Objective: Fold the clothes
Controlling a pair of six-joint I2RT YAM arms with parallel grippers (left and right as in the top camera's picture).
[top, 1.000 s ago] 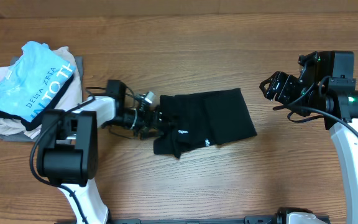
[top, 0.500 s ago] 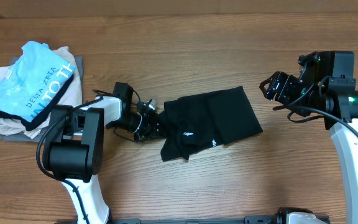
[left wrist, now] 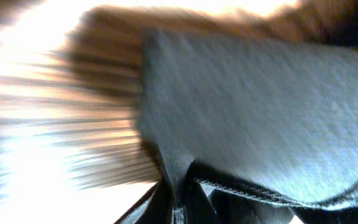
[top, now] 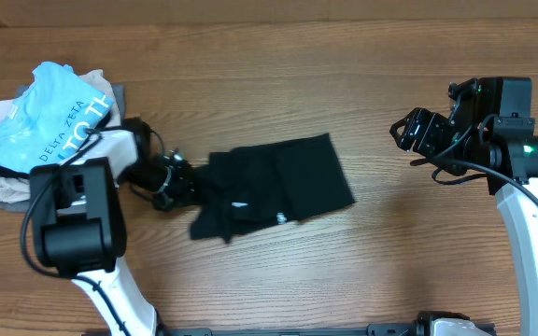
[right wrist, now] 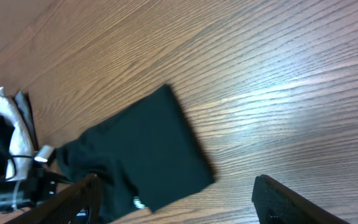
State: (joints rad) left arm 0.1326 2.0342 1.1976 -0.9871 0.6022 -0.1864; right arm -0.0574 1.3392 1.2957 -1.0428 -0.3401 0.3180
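Black shirt (top: 274, 182): lies rumpled and partly doubled over on the surface (top: 269, 65), centre of the overhead frame. Left end effector (top: 187, 185) is clamped on its left edge. The wrist view is smeared, but fabric looks pinched at the tips, likely a hold to shift or spread it for folding. Right end effector (top: 402, 133) hangs with fingers apart and empty, well right of the shirt. Light-blue shirt (top: 49, 117) tops a pile at upper left, close behind the left arm; it could crowd a leftward pull.

Your left arm (top: 71, 219) folds low at its own side, wrist pointing toward the middle, left claw (top: 187, 184) clamped tight. Your right arm (top: 533, 213) is bent, and its right claw (top: 398, 132) hangs with jaws spread wide.
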